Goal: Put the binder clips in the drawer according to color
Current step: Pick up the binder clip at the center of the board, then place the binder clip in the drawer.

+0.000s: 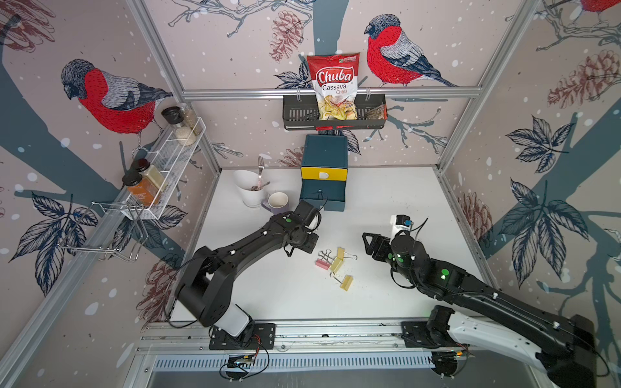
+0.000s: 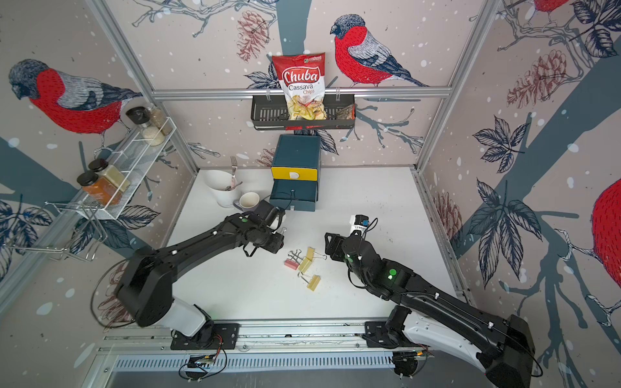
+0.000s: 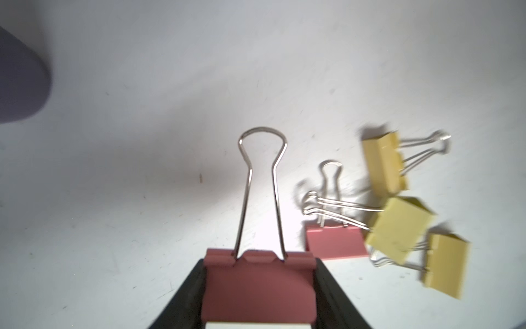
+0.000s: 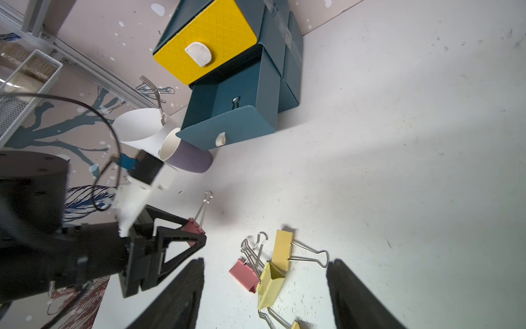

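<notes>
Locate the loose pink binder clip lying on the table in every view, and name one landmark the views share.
Top view: loose pink clip lies left of, and against, the middle yellow clip.
Top view: loose pink clip sits in the same place.
Left wrist: loose pink clip lies just past the held pink clip, its handle crossed by the yellow clip's wires.
Right wrist: loose pink clip is again against that yellow clip.
Landmark: the middle yellow clip, visible in all four views.

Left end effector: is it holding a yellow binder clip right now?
No, the left end effector is clamped on a pink binder clip, its wire handle sticking out in the left wrist view.
</notes>
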